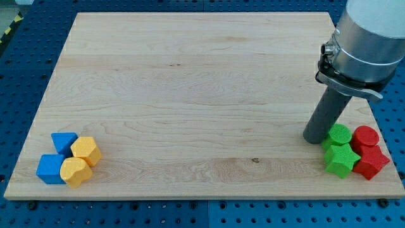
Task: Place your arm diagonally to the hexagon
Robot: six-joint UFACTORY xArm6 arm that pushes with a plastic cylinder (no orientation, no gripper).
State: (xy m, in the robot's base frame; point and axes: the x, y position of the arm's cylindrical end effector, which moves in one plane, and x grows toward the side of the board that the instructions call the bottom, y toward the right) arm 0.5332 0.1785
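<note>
Eight small blocks sit in two clusters on a pale wooden board [190, 82], which rests on a blue perforated table [16, 82]. At about eight o'clock on the board, near its lower-left corner, four blocks huddle together: a blue cube [49, 169] at the far left, a blue triangular block [64, 142] just above it, a yellow heart-shaped block [75, 171] at the cube's right side, and the yellow hexagon [85, 151] at the cluster's right edge, touching the heart below it and the triangular block at its ten o'clock. The board's broad middle shows only wood grain and a small dark knot.

At about four o'clock on the board, near the lower-right corner, stands the second cluster: a green cylinder [340, 135], a green star [340, 159] directly below it, a red cylinder [365, 137] to the right and a red star [371, 162] beneath that. The dark rod comes down from the arm's grey body [370, 31], and my tip [314, 139] rests on the board just beside the green cylinder, at its nine o'clock, well apart from the hexagon across the board. The arm carries no hand, so nothing is held.
</note>
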